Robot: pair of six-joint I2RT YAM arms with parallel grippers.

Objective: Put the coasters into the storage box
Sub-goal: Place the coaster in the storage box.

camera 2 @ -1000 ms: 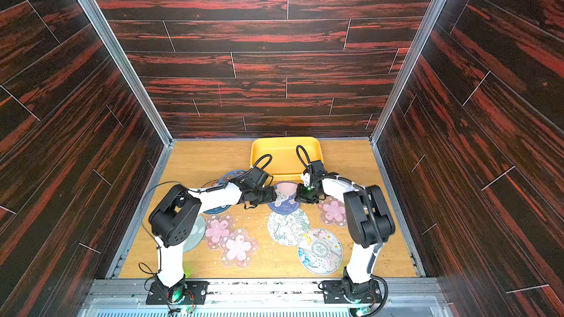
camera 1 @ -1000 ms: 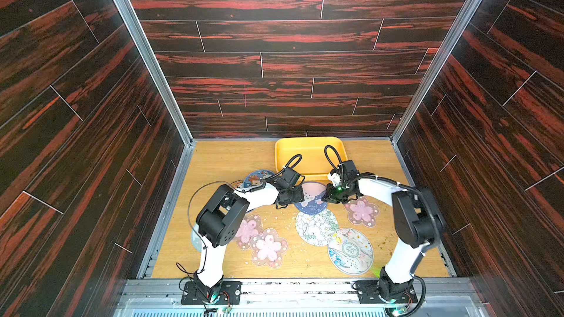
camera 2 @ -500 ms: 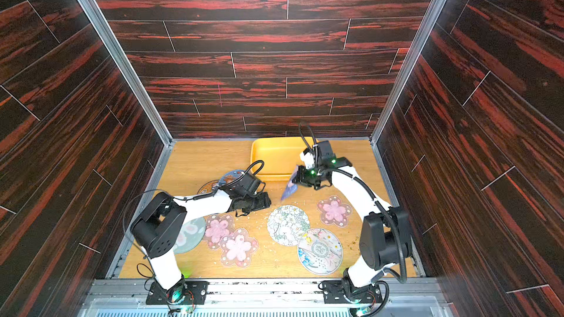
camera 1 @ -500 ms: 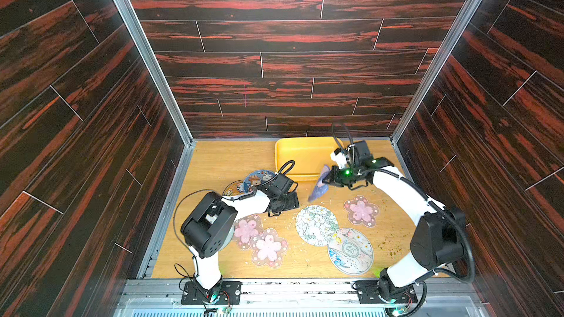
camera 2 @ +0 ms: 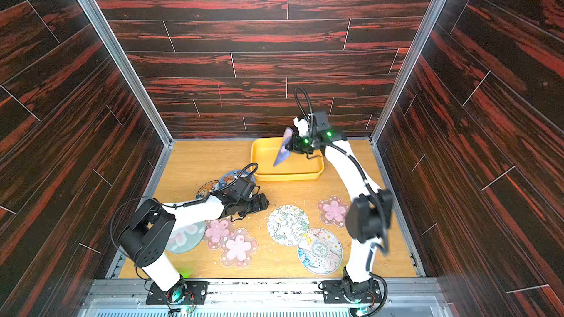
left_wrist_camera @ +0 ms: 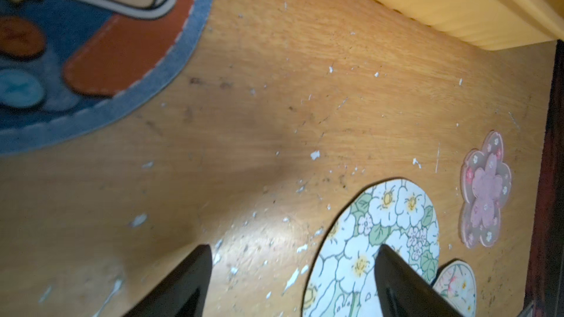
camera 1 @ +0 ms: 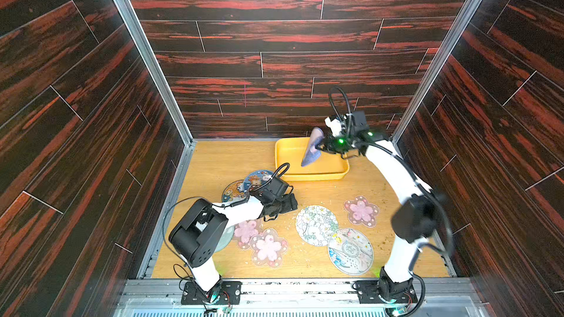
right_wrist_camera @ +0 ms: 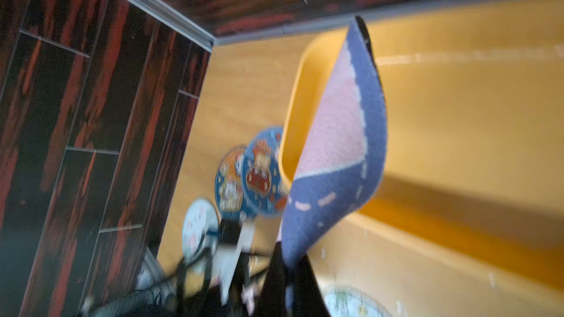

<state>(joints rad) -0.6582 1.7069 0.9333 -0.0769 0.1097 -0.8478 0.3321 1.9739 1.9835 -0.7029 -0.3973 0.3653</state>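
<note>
Fingers (right_wrist_camera: 306,288) of the right gripper (camera 1: 323,147) are pinching shut on the edge of a navy coaster (camera 1: 312,147), which is hanging on edge over the yellow storage box (camera 1: 314,175) at upper centre in both top views. That arm is stretching up from lower right, its wrist bending leftward. Low over the worktop (camera 1: 219,160), the left gripper (camera 1: 290,204) is hovering with its fingers (left_wrist_camera: 186,282) spread wide and empty, beside the white floral coaster (camera 1: 316,225).

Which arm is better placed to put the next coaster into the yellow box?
Right. The right gripper is shut on the navy coaster, which hangs above the storage box. The left gripper is open and empty, low over the table.
</note>
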